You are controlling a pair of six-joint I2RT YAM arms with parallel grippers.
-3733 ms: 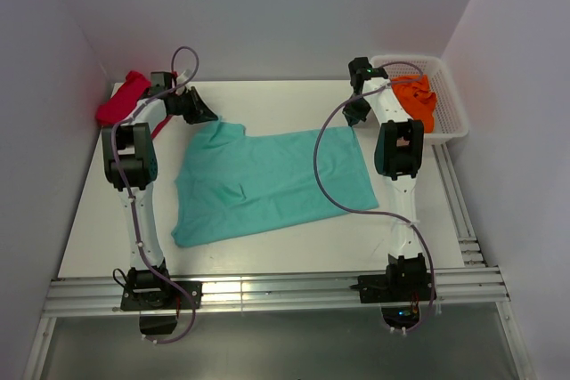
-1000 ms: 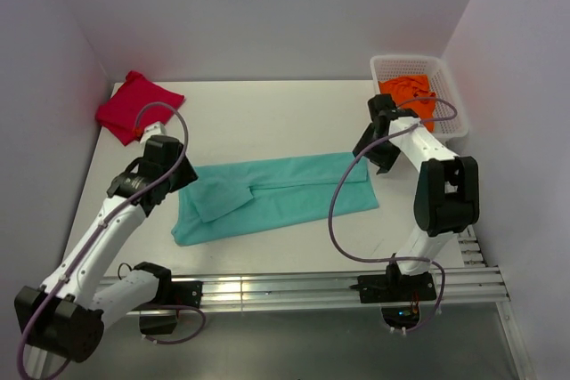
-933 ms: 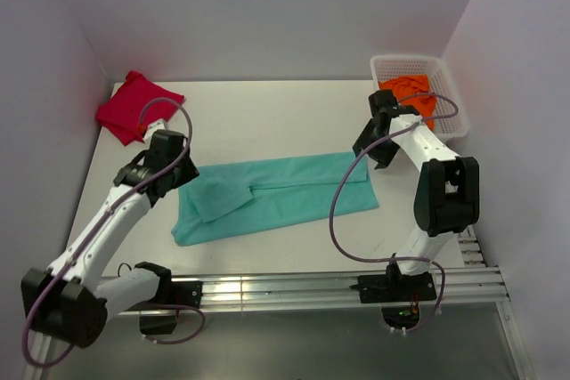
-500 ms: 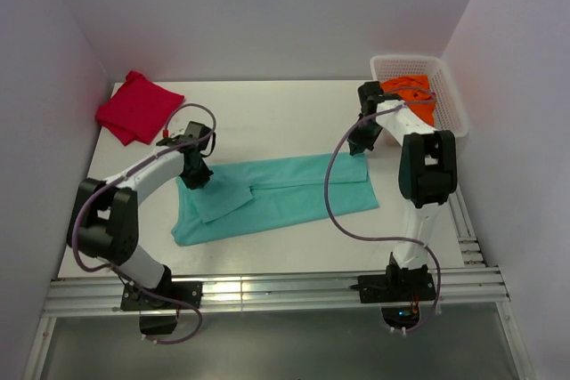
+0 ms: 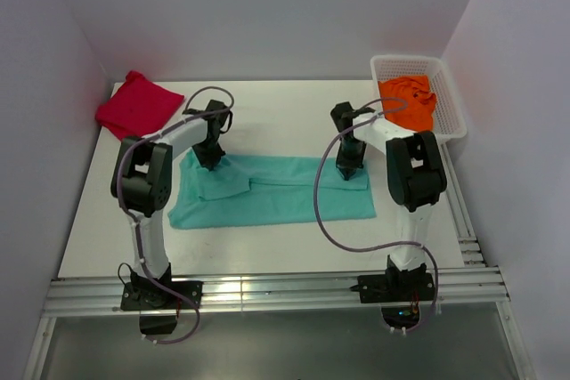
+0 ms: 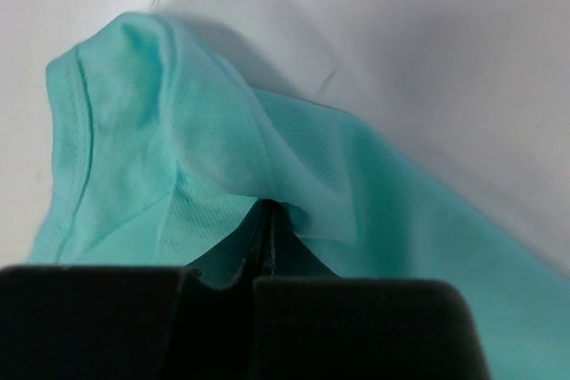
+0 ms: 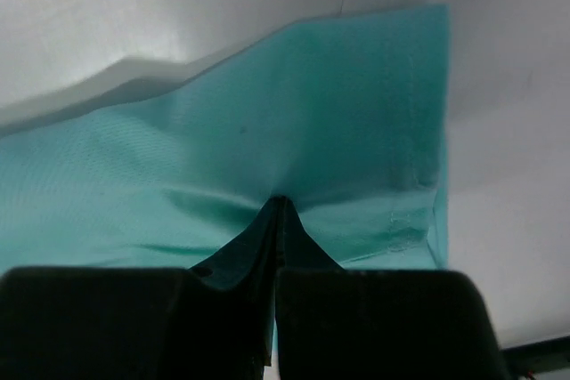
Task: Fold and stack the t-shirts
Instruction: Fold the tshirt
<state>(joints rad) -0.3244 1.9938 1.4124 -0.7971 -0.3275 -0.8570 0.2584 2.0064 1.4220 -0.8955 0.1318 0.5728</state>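
Teal-green t-shirt [image 5: 267, 191] lies as a flat, long band left of the basket [image 5: 406, 59], nearer the arm bases. Judged step: folding this shirt again. Left claw [image 5: 211, 159] is clamped on its far edge at the end away from the basket. Right claw [image 5: 348, 171] is clamped on the end nearest the basket. The next move calls for both claws to let go. Crimson-red t-shirt [image 5: 138, 106] lies far left of the basket; orange t-shirt [image 5: 408, 100] sits inside it.

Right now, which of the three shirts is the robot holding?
The teal-green shirt, spread mid-table: the left gripper and right gripper both pinch its far edge. The red shirt lies apart, far-left; the orange shirt sits in the basket.
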